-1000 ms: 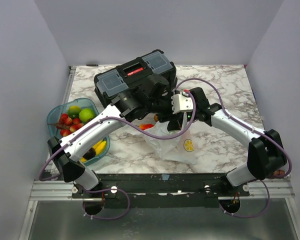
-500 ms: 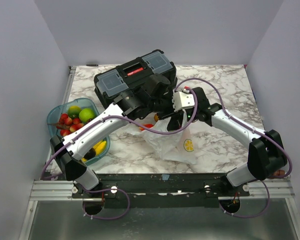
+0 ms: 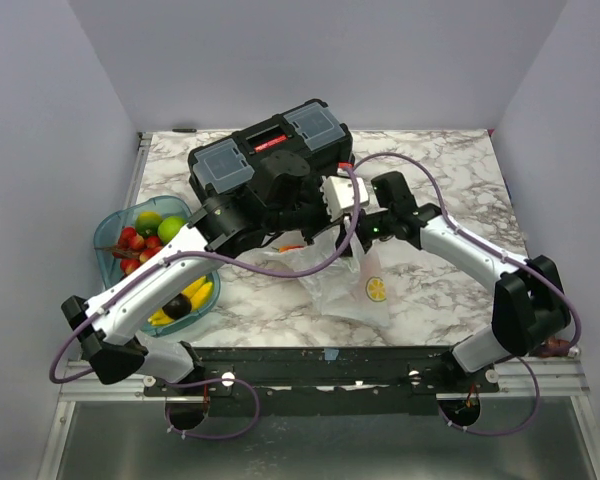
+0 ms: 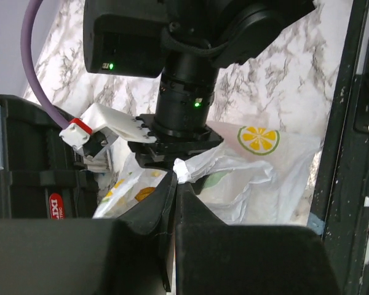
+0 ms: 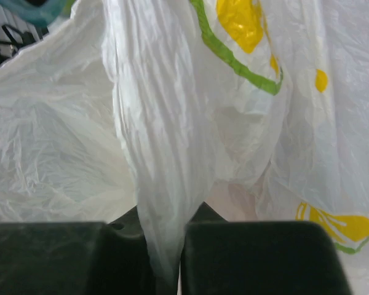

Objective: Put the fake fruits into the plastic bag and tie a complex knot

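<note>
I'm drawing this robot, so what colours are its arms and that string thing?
The left arm and right arm are white with black joints. A purple cable loops along each. The left gripper is black; tiny green lights glow on the right wrist.

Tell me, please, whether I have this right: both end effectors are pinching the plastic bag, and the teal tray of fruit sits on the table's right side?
Not quite: the top external view shows the teal tray on the left side of the table. The rest holds: the left end effector and the right end effector each pinch the plastic bag.
</note>
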`<action>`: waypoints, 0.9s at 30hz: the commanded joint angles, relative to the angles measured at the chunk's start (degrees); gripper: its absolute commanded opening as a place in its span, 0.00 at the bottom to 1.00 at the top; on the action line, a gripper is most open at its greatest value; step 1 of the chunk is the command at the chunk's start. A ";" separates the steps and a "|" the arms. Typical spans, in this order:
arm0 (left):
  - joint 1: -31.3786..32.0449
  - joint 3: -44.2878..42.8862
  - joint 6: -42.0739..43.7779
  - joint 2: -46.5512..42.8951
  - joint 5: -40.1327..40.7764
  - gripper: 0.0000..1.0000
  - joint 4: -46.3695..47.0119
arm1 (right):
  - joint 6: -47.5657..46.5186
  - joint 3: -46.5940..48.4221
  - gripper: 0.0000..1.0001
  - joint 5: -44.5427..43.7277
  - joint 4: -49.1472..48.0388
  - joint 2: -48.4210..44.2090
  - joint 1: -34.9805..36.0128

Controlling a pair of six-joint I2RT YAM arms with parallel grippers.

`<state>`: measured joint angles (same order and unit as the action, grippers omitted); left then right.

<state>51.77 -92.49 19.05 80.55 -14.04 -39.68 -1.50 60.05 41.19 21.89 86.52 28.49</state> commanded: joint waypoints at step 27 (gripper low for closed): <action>-0.41 -19.01 -25.84 8.60 15.85 0.00 -1.12 | 6.23 4.96 1.00 -12.61 -9.98 -34.24 -15.57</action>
<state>51.70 -103.83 -0.82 85.71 -2.33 -36.62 0.30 70.91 25.82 19.22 60.49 12.69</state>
